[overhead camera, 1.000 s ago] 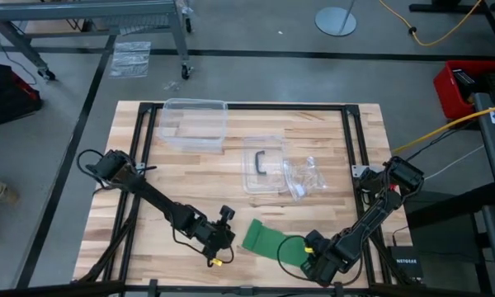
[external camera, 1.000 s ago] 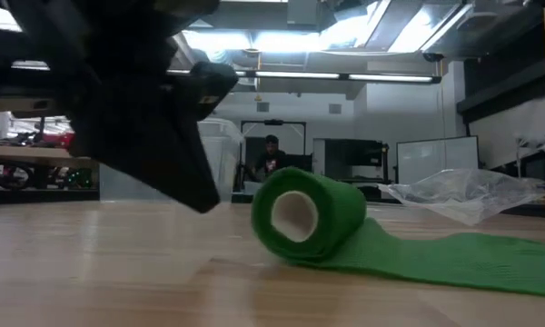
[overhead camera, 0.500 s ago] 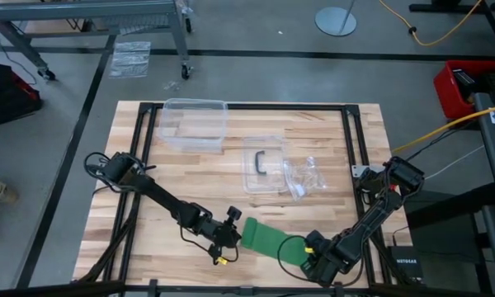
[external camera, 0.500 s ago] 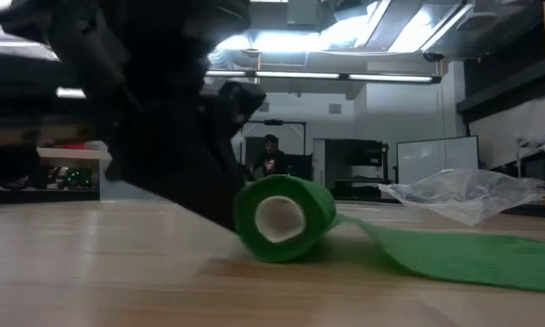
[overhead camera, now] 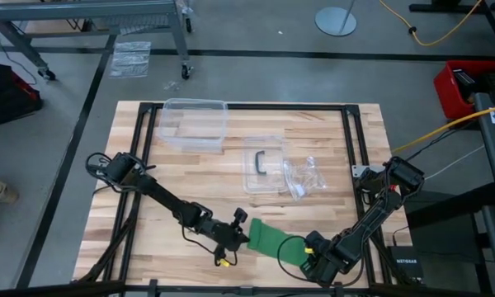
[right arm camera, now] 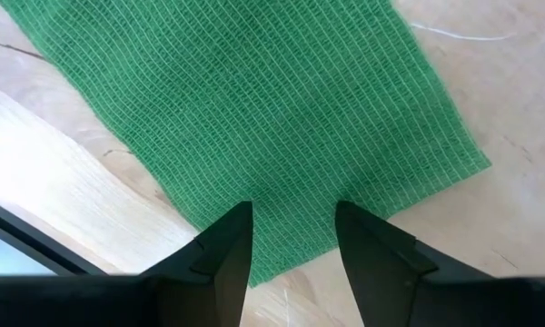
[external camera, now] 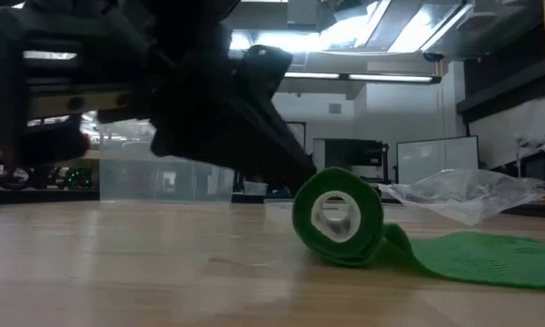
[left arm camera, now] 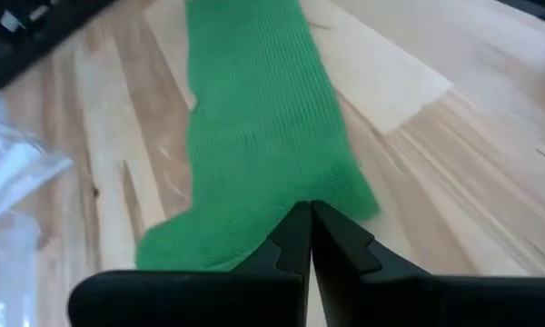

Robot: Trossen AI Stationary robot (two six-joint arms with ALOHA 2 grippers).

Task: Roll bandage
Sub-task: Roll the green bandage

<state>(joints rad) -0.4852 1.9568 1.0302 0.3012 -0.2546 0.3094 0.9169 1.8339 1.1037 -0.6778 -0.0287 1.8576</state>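
1 bandage [overhead camera: 268,241], 2 grippers, 1 bench [overhead camera: 190,169] under inspection.
The green bandage is lying at the bench's near edge, partly rolled: 1 compact roll [external camera: 338,216] at its left end, 1 flat tail trailing right. The left gripper [overhead camera: 241,237], fingers pressed together and holding nothing, is sitting against the roll. The right gripper [overhead camera: 301,257] is pressing down on the flat tail's far end, its 2 fingers [right arm camera: 222,247] standing apart on the cloth. Further back are lying 1 clear tub [overhead camera: 195,124], 1 clear lid [overhead camera: 262,165] and 1 plastic bag [overhead camera: 305,176].
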